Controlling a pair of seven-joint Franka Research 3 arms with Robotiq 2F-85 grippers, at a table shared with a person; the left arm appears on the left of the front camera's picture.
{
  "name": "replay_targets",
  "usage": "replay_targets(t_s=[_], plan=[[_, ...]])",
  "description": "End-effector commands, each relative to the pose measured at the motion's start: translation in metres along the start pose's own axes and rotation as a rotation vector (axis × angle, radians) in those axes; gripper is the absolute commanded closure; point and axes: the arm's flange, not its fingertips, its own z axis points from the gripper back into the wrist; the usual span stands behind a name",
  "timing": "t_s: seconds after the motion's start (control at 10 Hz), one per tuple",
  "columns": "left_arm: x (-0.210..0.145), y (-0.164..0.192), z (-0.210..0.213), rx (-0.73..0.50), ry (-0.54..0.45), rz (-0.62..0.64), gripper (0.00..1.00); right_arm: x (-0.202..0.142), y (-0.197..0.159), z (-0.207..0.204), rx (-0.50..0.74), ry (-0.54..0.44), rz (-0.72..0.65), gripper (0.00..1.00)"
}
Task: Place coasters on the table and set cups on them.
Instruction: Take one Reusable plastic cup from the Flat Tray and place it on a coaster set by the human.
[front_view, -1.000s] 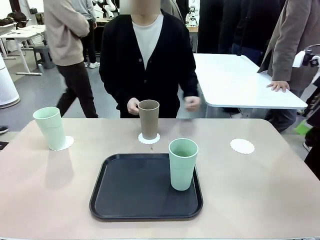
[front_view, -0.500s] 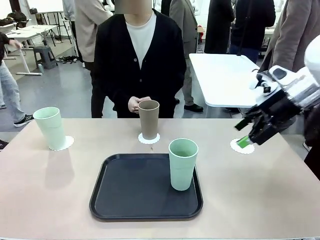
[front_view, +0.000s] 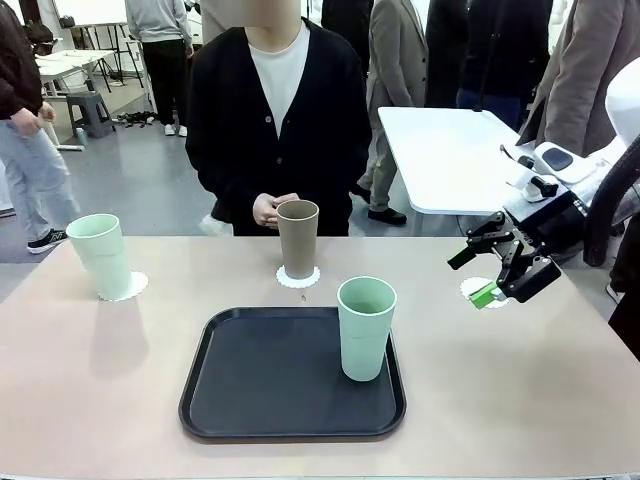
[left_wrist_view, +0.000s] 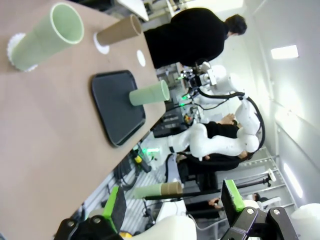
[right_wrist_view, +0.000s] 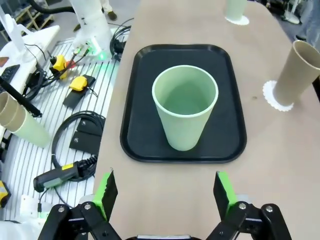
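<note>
Table (front_view: 100, 380) | mint cup (front_view: 366, 327) upright on tray (front_view: 260, 385) | right claw (front_view: 497, 271) open

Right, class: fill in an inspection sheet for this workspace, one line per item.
Surface: beige-tan matte table, bare apart from the job's things.
Job's things: pale mint tumbler and tan-brown tumbler each stand on a white scalloped coaster; second mint tumbler stands on the black rounded-square tray; third coaster bare.
Clutter: nothing seen.
Grippers: right gripper open, above the bare coaster; left gripper open, empty.
Cables: black cables on the white slatted platform beside the table.
Surroundings: person in black cardigan opposite; white table behind.
</note>
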Motion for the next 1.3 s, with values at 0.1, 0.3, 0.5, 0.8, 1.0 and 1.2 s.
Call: replay_targets(t_s=[0.1, 0.3, 0.5, 0.8, 1.0, 1.2], plan=[[-0.002, -0.003, 0.004, -0.008, -0.007, -0.01, 0.0, 0.006, 0.0, -0.005, -0.02, 0.004, -0.016, 0.0], [-0.002, -0.003, 0.004, -0.008, -0.007, -0.01, 0.0, -0.003, -0.009, 0.003, -0.046, -0.079, 0.031, 0.0], [-0.002, -0.003, 0.004, -0.008, -0.007, -0.01, 0.0, -0.032, -0.017, -0.021, -0.141, -0.145, 0.143, 0.0], [-0.002, -0.003, 0.004, -0.008, -0.007, -0.01, 0.0, -0.067, -0.025, -0.06, -0.131, -0.236, 0.193, 0.0], [-0.002, -0.003, 0.004, -0.008, -0.007, -0.01, 0.0, -0.078, -0.031, -0.081, -0.099, -0.296, 0.196, 0.0], [-0.002, -0.003, 0.004, -0.008, -0.007, -0.01, 0.0, -0.089, -0.04, -0.092, -0.036, -0.4, 0.123, 0.0]])
